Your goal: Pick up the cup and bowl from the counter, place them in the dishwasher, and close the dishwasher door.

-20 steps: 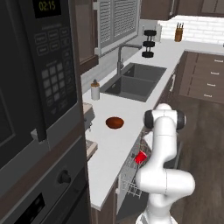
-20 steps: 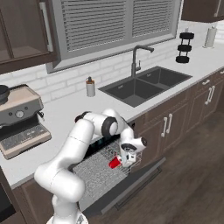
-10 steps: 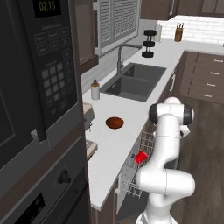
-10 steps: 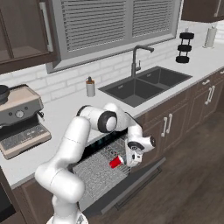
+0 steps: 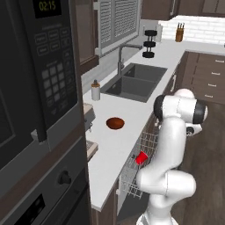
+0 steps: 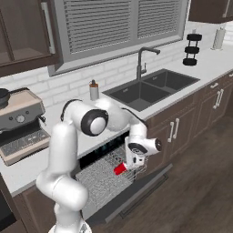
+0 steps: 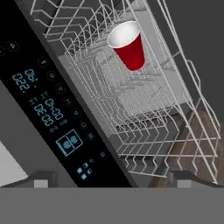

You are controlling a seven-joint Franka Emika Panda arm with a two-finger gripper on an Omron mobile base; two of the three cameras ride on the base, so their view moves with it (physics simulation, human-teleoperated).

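The red cup lies on its side in the dishwasher's white wire rack, free of any grip; it also shows as cup and cup. My gripper hangs just above and to the right of it, open, fingertips wide apart with nothing between them. The dark reddish-brown bowl sits on the white counter, left of my arm. The dishwasher door is folded down open, its black control strip running past the rack.
A dark inset sink with a tall tap lies right of the dishwasher. A white bottle with a brown cap stands by the wall, a coffee machine to the left. A black built-in oven fills the near left.
My hand has drawn back a little, up and away from the cup, and the arm's elbow has risen. The cup stays lying in the rack.
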